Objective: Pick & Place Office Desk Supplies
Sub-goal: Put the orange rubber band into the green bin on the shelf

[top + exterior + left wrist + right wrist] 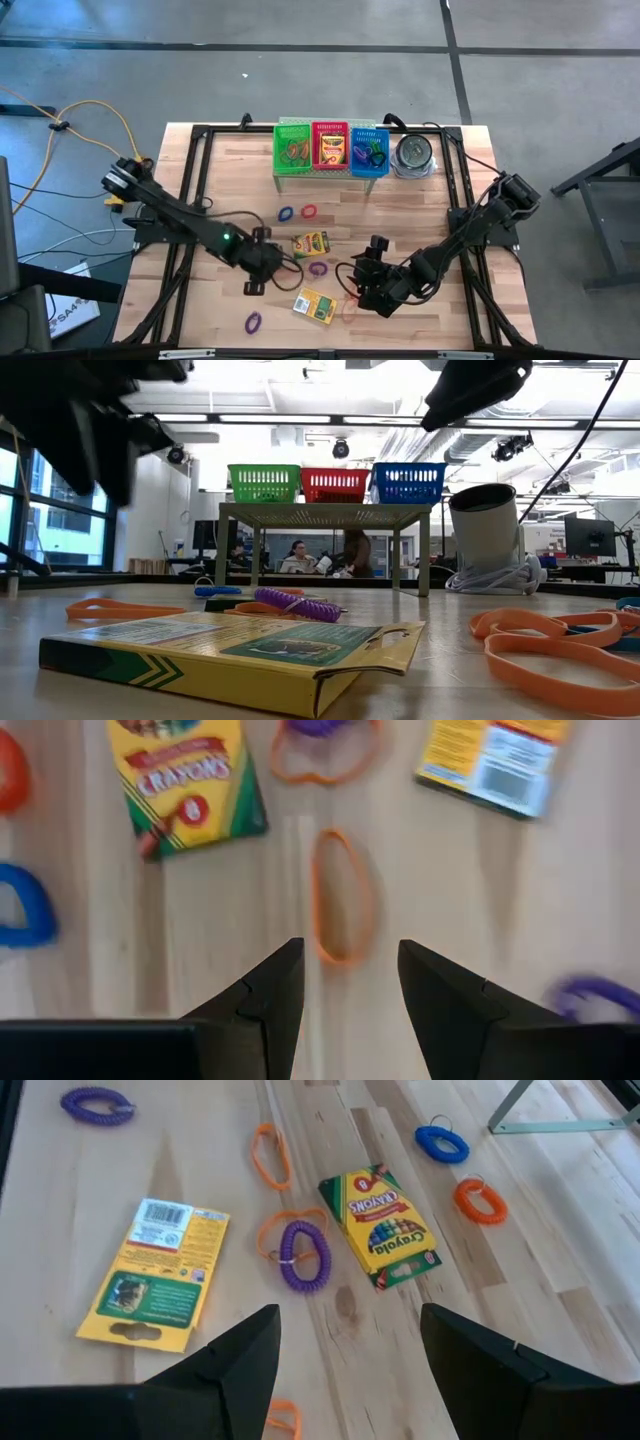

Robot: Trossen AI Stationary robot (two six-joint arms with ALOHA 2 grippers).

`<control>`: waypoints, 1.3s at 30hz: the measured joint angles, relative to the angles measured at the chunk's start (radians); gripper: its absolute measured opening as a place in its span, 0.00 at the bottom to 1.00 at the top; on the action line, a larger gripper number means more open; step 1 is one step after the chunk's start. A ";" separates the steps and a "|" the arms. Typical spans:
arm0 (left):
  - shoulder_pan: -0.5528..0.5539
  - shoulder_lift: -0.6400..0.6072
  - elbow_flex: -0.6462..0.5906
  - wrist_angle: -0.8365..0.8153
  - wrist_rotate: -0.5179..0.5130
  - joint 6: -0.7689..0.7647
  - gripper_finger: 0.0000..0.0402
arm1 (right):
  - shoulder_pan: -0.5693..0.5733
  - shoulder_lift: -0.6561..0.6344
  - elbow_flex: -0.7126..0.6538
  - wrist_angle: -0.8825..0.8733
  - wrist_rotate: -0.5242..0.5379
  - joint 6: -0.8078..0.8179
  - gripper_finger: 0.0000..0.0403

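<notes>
The bench is a pale wooden top framed by dark rails, and most of its middle is open. At its far edge a small raised stand carries the green basket, red basket and blue basket side by side, with a round metal tin just beside them.

Judging by how things lie, the job is partly done: a crayon box already stands in the red basket, and loops show in the green and blue ones. Left on the bench are a face-up crayon box near the middle, a face-down crayon box nearer the front edge, and scattered loops: blue loop, red loop, purple coil, orange band and a purple loop by the front.

The left end effector hangs low over the orange band with its fingers narrowly parted and nothing between them. The right end effector sits front-right, fingers moderately apart and empty, facing both boxes.

Room is tight between the two end effectors, which crowd the same central cluster; the route back to the baskets looks clear.
</notes>
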 joint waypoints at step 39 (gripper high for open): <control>0.020 0.217 -0.003 0.128 0.002 0.080 0.39 | 0.000 0.000 -0.034 0.053 -0.004 -0.027 0.57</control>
